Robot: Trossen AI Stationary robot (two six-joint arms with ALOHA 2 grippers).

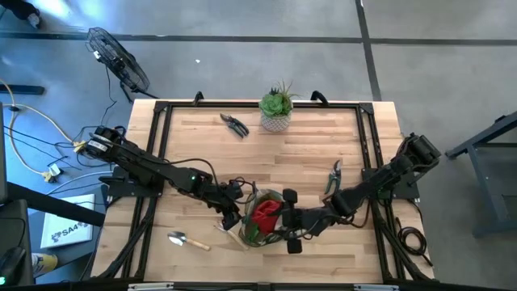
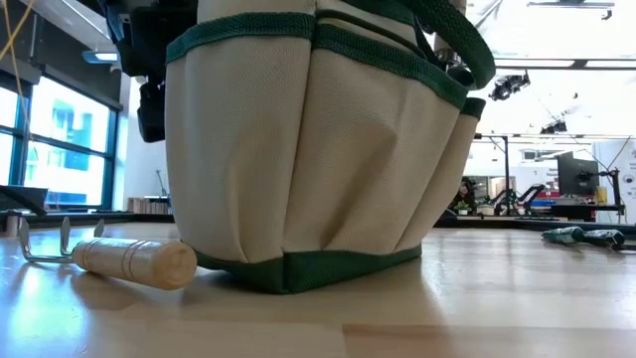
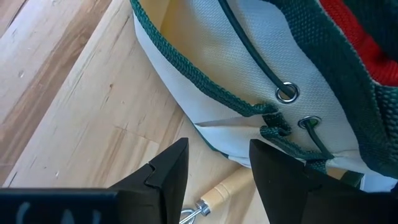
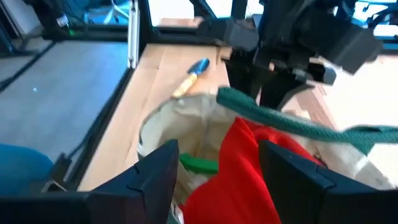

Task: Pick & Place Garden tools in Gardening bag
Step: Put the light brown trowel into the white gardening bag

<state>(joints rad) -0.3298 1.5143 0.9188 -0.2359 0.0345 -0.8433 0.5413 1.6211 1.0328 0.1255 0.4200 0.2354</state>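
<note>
The tan gardening bag (image 1: 262,217) with dark green trim stands near the table's front middle, and it fills the low view (image 2: 318,149). A red item (image 4: 242,174) and a green item (image 4: 200,165) lie inside it. My left gripper (image 3: 217,168) is open just outside the bag's left wall (image 3: 236,68), above a wooden tool handle (image 3: 221,186) lying at the bag's base (image 2: 134,262). My right gripper (image 4: 217,180) is open over the bag's mouth from the right, with the red item between its fingers. My left gripper stands close beside the bag's green trim (image 3: 273,127); I cannot tell whether a finger touches it. My right gripper's open fingers (image 4: 292,180) stand on either side of the red item inside the bag; I cannot tell whether they touch it.
A wooden-handled trowel (image 1: 187,240) lies front left of the bag. Dark pruning shears (image 1: 234,125) lie at the back, next to a succulent in a white pot (image 1: 276,111). A green-handled pruner (image 1: 333,179) lies right of the bag. The bag's green strap (image 4: 280,118) crosses its mouth.
</note>
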